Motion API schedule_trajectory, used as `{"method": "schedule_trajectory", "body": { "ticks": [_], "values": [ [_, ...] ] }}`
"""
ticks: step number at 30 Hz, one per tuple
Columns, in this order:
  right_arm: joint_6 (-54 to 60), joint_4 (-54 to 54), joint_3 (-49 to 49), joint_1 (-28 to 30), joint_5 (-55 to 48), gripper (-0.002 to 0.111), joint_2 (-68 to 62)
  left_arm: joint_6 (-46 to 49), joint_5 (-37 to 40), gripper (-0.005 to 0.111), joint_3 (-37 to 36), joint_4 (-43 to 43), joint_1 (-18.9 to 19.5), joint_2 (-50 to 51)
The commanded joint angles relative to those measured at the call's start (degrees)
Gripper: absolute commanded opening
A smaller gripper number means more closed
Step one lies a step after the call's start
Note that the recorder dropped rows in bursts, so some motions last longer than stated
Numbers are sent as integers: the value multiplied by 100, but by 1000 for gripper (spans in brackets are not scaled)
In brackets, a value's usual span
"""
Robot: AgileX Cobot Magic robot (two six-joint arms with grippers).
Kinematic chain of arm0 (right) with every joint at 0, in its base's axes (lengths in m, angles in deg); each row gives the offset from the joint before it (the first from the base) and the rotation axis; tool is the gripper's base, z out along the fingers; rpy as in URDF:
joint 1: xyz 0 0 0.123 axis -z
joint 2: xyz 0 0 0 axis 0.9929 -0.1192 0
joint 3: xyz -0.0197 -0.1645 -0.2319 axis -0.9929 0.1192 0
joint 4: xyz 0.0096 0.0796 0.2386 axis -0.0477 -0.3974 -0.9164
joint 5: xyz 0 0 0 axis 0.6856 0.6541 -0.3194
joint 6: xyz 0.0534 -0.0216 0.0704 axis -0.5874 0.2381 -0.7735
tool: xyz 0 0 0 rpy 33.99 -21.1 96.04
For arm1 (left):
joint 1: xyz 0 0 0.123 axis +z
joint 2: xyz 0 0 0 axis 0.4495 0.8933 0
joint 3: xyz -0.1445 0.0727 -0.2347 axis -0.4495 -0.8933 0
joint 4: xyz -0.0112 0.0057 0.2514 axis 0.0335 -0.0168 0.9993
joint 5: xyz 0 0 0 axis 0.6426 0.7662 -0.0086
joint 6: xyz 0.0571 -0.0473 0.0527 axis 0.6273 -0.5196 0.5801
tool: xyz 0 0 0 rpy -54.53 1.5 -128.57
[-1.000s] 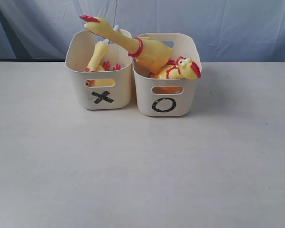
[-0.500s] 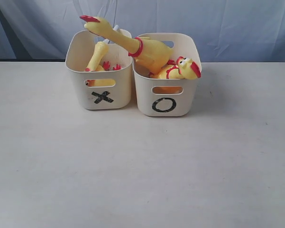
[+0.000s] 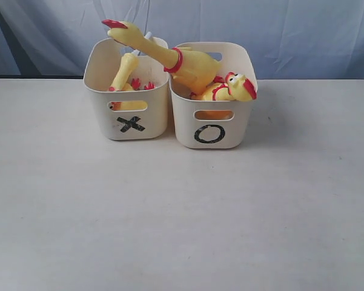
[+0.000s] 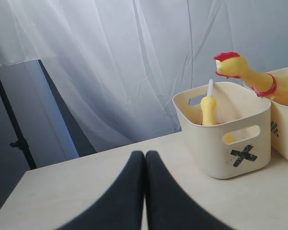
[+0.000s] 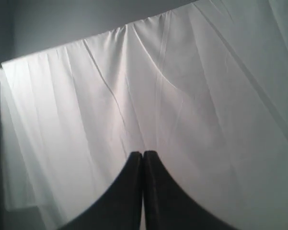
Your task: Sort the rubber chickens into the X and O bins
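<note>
Left gripper point(image 4: 144, 157): fingers pressed together, nothing between them. It is held level well above the table point(image 3: 169, 212), off to the side of the bins and well apart from them. I read that as a parked pose.

X bin point(image 3: 152, 118): on the table, mark facing the exterior camera. A slim chicken point(image 3: 126, 68) stands in it neck-up, leaning on the inside wall, with a white tube point(image 4: 210, 87) poking above the rim. Red feet point(image 3: 142, 85) show beside it. I cannot tell whether they belong to it or to another bird. Yellow shows through the slot handle.

Long chicken point(image 3: 191, 65): body in the O bin, neck and head slanting out across the X bin's back rim. My guess is it is simply too long for the tub, so it props on the edge instead of lying flat. It counts for O by where its weight sits.

O bin point(image 3: 185, 124): touching or just beside the X bin, set slightly nearer the camera. A third chicken point(image 3: 237, 86) rests its head on the right rim, pushed up by the long one's bulk. Orange-yellow shows through the slot. A fourth bird I cannot confirm.

No chickens lie loose on the table, so I judge the sorting done or nearly so.

Right gripper point(image 5: 143, 157): fingers closed on each other, empty, aimed up at the curtain point(image 5: 191, 96). No bins show in its view.
</note>
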Motion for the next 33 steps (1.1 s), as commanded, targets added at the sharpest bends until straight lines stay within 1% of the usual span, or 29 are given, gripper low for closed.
{"method": "schedule_trajectory", "body": {
  "ticks": [1, 3, 5, 6, 16, 17, 18, 21, 22, 27, 31, 33],
  "values": [
    [13, -2751, 109, 19, -31, 0, 42, 5, -63, 0, 34, 15, 31, -29],
    [13, -4056, 135, 19, -62, 0, 42, 5, -63, 0, 34, 15, 31, -29],
    [13, -4810, 135, 19, -62, 0, 42, 5, -63, 0, 34, 15, 31, -29],
    [13, -5006, 124, 19, -62, 0, 42, 5, -63, 0, 34, 15, 31, -29],
    [13, -5068, 124, 19, -94, 0, 42, 5, -86, 0, 22, 41, 31, -29],
    [13, -5129, 124, 19, -94, 0, 42, 5, -86, 0, -20, 109, 31, -29],
    [13, -5467, 206, 19, -103, 0, 42, 5, -109, 0, -138, 383, 31, -29],
    [13, -6447, 722, 19, -103, 0, 42, 5, -109, 0, -595, 1410, 31, -29],
    [13, -6540, 915, 19, -103, 0, 42, 5, -93, 0, -716, 1473, 31, -29],
    [13, -6665, 2298, 19, -103, 0, 503, 5, -63, 0, -1340, 1275, 31, -29],
    [13, -7135, 2878, 19, -107, 0, 863, 5, -35, 0, -1501, 1275, 31, -29],
    [13, -7148, 3082, 19, -107, 0, 924, 5, -24, 0, -1540, 1275, 31, -29]
  ]
}}
